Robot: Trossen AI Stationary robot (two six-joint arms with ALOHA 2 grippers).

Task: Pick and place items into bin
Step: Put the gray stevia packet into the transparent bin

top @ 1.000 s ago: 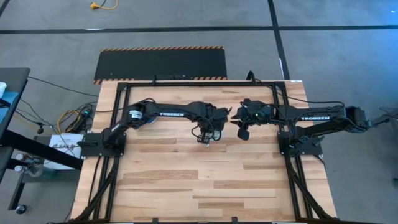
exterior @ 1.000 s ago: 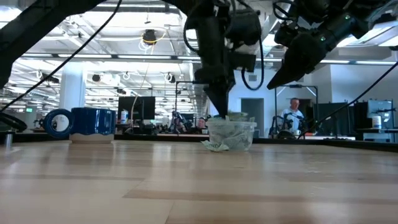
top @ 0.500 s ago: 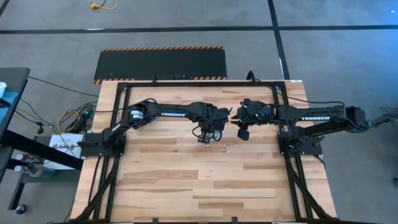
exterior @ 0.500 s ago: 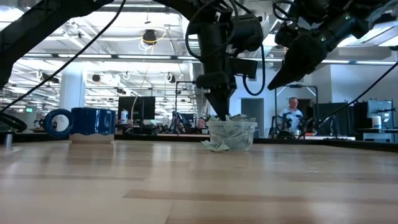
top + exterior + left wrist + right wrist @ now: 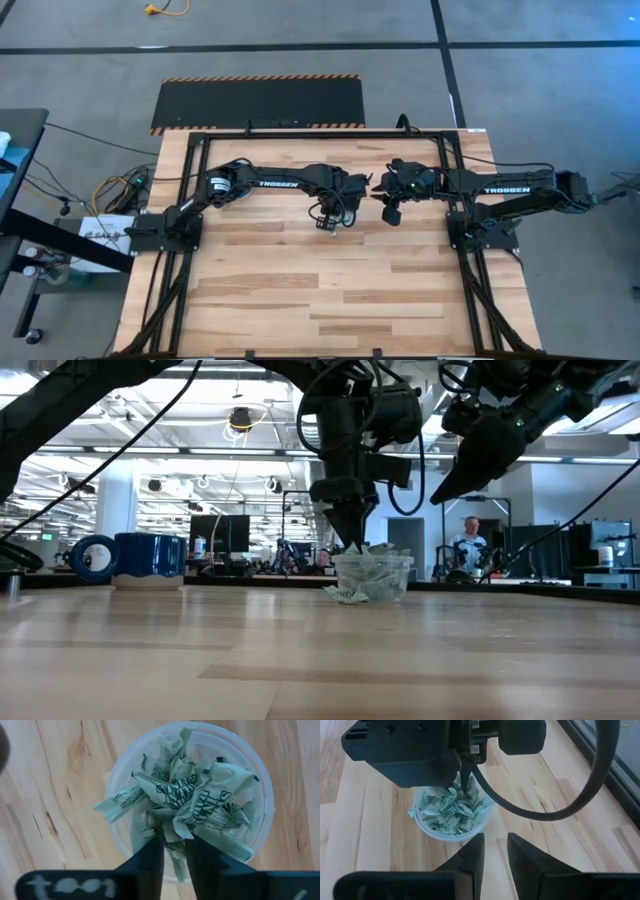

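Observation:
The clear plastic cup (image 5: 372,578) stands on the wooden table, heaped with pale green-and-white wrapped pieces (image 5: 200,805). One piece (image 5: 345,596) lies on the table against the cup's foot. My left gripper (image 5: 350,543) points down at the top of the heap, its fingers a narrow gap apart in the left wrist view (image 5: 174,842), with a piece between them. My right gripper (image 5: 440,495) hangs above and to the right of the cup. In the right wrist view (image 5: 495,842) it is narrowly open and empty. My left gripper comes from above, pointing down, with its fingertips (image 5: 155,845) among the top pieces of the heap. A green wrapped piece (image 5: 174,851) sits between the two fingers, not pinched. Its lower part rests in the heap inside the cup.
A dark blue handled mug (image 5: 150,560) stands at the table's far left in the low view. A person (image 5: 472,550) stands in the room behind. Bare wood lies in front of the cup (image 5: 330,290).
My left gripper's body has turned and shifted a little above the cup, while its fingertips stay at the top of the heap. The cup and the loose piece have kept still.

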